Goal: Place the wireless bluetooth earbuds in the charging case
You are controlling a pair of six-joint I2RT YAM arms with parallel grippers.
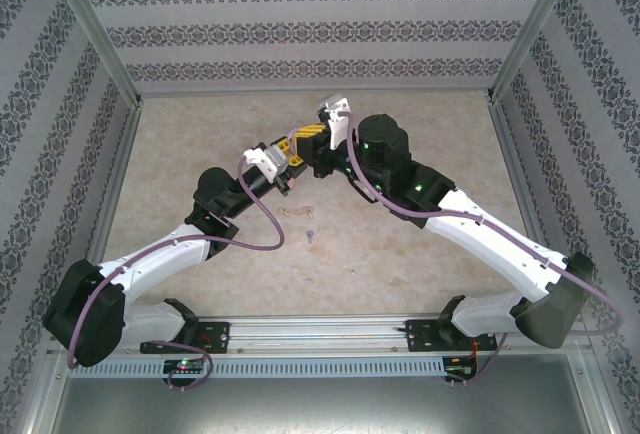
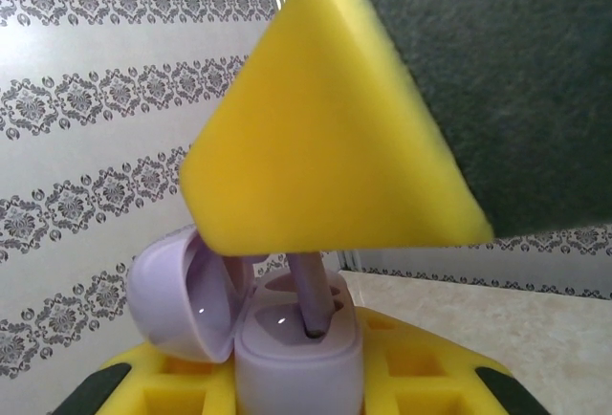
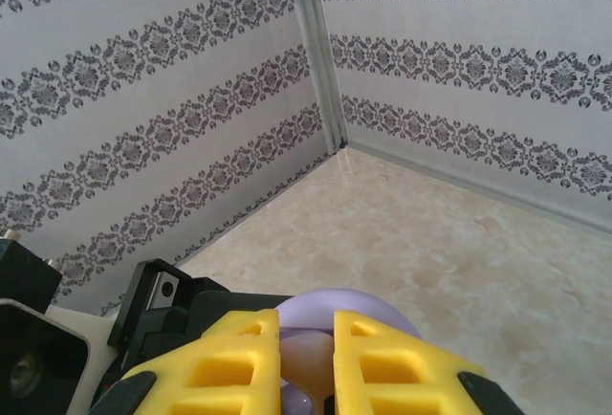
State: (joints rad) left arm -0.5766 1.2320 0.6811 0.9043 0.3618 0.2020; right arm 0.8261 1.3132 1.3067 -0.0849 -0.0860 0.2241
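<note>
— Lilac charging case, lid open, clamped in the left gripper, up over the middle of the table!
— And the purple earbud?
— Stem-down, tip right at the case's socket, pinched in the right gripper, jaws nearly together.
— Handling?
— Featherweight, glossy hard plastic, so I'd say slippery. Grip the bulb and leave the stem free. Squeeze lightly or it squirts out.

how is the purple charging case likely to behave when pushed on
The purple charging case looks glossy and rounded, so probably slippery in the left gripper. Its open lid hangs to one side, so it may tip that way. Likely rigid.
</note>
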